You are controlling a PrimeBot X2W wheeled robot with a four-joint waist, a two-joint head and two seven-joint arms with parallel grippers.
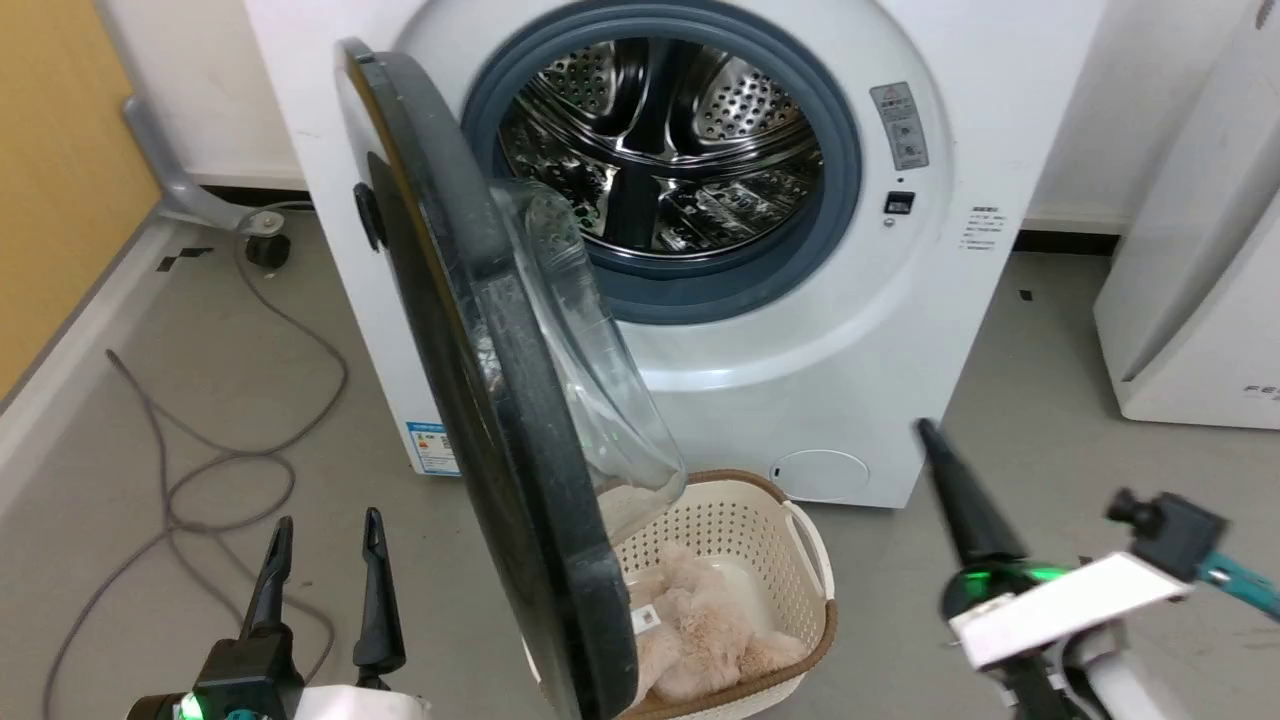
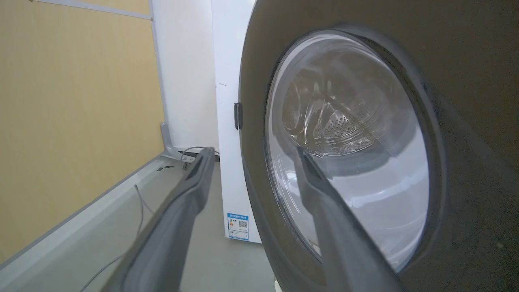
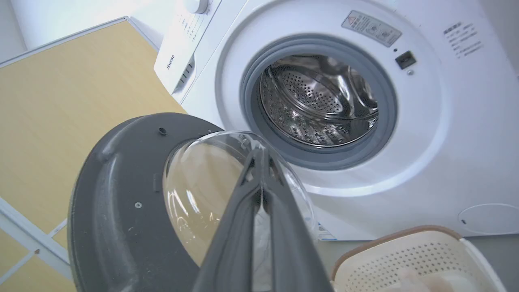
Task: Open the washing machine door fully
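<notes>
Grey floor runs in front of the washing machine [image 1: 900, 330], with a loose cable [image 1: 230, 460] curling at the left near a yellow wall panel [image 1: 50, 200]. A cream laundry basket [image 1: 805, 545] holding a beige plush toy [image 1: 690, 620] sits just before the machine's base. The washing machine door [image 1: 470, 400] stands swung out on its left-hand hinge, roughly square to the machine's front. Its rim is edge-on to the head camera and its glass bowl hangs above the basket's rim. Behind it the steel drum [image 1: 660, 140] is in plain sight. I judge the door only part way open, with more swing left toward the wall side.

The left gripper [image 1: 328, 516], fingers spread and holding nothing, sits low on the door's glossy outer side. In its wrist view one finger crosses the window; whether it touches the door I cannot tell. The right gripper [image 1: 925, 428], fingers pressed together and empty, is on the inner side, apart from the door in the head view. In its own wrist view it is aimed at the glass bowl.

The main hazards, as I see them:
- A push from the right gripper's narrow closed tip on the curved glass would likely skid off.
- The left gripper stands in the door's outward path, so the door could strike it or be stopped short.
- Pushing past the hinge's limit would strain the hinge.
- A door left short of its limit may drift back.
</notes>
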